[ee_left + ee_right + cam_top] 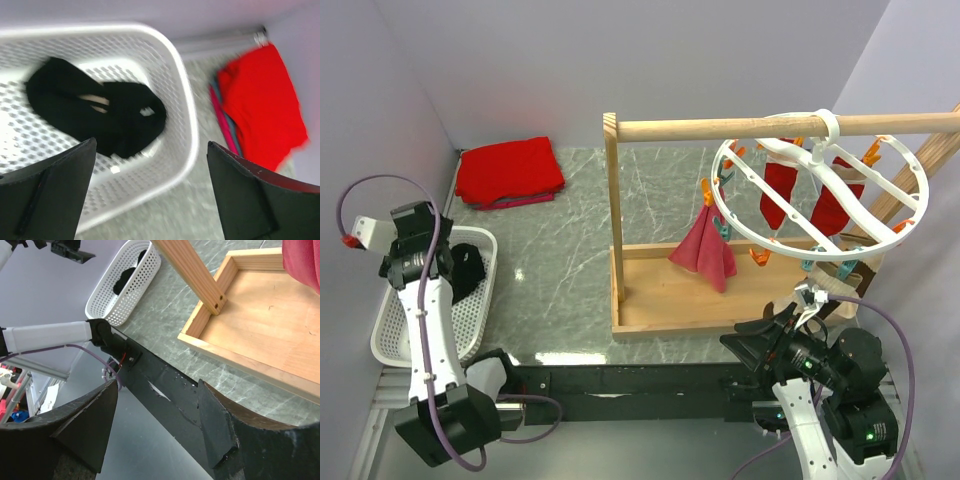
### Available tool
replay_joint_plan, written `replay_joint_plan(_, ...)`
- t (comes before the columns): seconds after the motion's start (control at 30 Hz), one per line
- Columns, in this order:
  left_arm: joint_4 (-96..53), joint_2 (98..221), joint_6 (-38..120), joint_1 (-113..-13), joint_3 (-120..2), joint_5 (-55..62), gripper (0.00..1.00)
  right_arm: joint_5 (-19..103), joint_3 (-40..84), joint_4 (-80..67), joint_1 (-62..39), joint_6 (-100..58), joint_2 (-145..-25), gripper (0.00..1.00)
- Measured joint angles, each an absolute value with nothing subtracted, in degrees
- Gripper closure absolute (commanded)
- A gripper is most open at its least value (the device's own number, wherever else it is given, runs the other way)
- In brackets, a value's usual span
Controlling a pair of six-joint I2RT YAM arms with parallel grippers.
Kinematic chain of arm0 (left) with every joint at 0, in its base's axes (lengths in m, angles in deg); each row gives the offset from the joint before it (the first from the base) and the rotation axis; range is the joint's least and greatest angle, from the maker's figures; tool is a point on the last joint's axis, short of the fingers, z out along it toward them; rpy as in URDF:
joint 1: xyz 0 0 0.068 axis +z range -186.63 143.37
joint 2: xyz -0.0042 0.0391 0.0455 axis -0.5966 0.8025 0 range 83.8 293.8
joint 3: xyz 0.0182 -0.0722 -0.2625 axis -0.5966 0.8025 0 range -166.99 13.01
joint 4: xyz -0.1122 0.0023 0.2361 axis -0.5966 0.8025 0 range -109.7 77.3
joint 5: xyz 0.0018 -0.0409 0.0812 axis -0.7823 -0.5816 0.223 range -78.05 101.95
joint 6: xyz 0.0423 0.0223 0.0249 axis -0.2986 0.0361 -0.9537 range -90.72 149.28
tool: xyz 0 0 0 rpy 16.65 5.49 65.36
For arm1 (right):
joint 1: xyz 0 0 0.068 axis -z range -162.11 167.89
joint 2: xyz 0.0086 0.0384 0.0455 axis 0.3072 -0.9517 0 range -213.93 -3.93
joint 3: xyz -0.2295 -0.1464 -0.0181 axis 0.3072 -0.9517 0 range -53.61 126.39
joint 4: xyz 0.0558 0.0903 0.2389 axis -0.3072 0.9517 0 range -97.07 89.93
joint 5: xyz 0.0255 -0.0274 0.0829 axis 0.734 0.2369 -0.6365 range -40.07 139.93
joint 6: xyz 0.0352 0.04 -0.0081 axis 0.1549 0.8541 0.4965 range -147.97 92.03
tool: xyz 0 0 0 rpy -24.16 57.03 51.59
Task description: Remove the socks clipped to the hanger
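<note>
Left jaws stand wide apart with nothing between them, well to the left of the hanger (818,160), over a white basket (180,125) in which a black sock (115,120) lies. Right jaws, just on the near side of the hanger, are partway open and hold nothing. Two red socks (780,190) and a pink cloth (705,250) hang clipped to the hanger, which hooks over a wooden rail (720,130) above the worktop (560,290).

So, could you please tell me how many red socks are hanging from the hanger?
2. The left red sock hangs at the far side of the hanger; the right red sock hangs beside it. The hanger partly covers both, so another might be hidden.
</note>
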State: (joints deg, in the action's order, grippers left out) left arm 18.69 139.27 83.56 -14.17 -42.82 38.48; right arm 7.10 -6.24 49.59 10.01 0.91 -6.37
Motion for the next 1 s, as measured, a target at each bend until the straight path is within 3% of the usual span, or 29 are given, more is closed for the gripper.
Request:
replay_joint_plan(0.33, 13.3, 130.9, 83.4, -17.8, -38.3, 18.8, 0.04, 7.2, -5.8, 49.7, 10.0, 0.9, -6.4, 0.28)
replay_joint_plan(0.63, 9.7, 125.6, 81.3, -41.2, -38.5, 13.4, 0.0, 7.4, -5.6, 49.7, 10.0, 0.9, -7.1, 0.28)
replay_joint_plan(0.9, -4.2, 114.9, 80.7, -46.1, -26.7, -5.6, 0.21, 8.6, -4.9, 50.3, 10.0, 0.8, -7.1, 0.28)
replay_joint_plan(1.0, -12.4, 111.7, 82.4, -47.3, -23.6, -14.9, 0.2, 9.0, -4.9, 50.6, 10.0, 0.8, -7.1, 0.28)
